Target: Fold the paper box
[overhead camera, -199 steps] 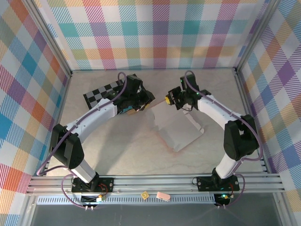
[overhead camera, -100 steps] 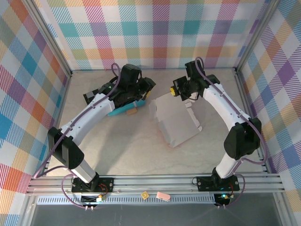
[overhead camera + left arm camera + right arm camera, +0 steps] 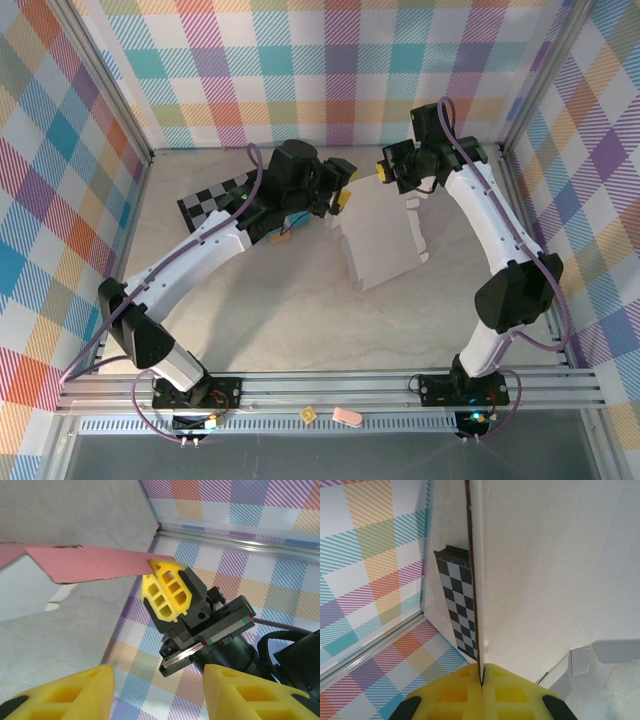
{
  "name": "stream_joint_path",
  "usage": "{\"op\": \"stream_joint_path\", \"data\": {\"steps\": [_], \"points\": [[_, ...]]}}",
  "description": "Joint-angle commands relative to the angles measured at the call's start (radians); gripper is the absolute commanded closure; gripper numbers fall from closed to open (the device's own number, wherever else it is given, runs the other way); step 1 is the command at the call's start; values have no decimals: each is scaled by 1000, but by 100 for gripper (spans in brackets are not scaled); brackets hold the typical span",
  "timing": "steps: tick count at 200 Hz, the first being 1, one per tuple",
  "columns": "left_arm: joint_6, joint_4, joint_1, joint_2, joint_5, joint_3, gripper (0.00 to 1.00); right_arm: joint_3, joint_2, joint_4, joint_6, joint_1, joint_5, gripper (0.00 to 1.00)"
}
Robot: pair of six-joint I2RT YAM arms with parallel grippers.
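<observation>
Legible markings: none; no text, label, brand, number or sign can be read on any surface.

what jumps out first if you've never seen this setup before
The pale paper box in the middle of the table grabs the eye, its far edge pinched in the shut right claw. The left claw hangs open just beside the box's left side, with a checkered board lying at the far left, partly under that arm. Loud plaid walls ring the whole scene.
</observation>
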Motion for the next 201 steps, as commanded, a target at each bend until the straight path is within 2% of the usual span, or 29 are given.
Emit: {"op": "stream_joint_path", "data": {"steps": [1,70,137,201], "points": [[-48,47,-1,42,-17,9,50,31,7,-39,26,-6,-2,100],[63,-2,34,45,-59,-27,49,15,-24,-46,21,-22,-20,100],[116,63,69,17,-61,-128,54,15,-24,-29,32,-34,-49,100],[151,91,71,26,-42,-127,67,-5,-30,-15,42,-35,-55,100]]}}
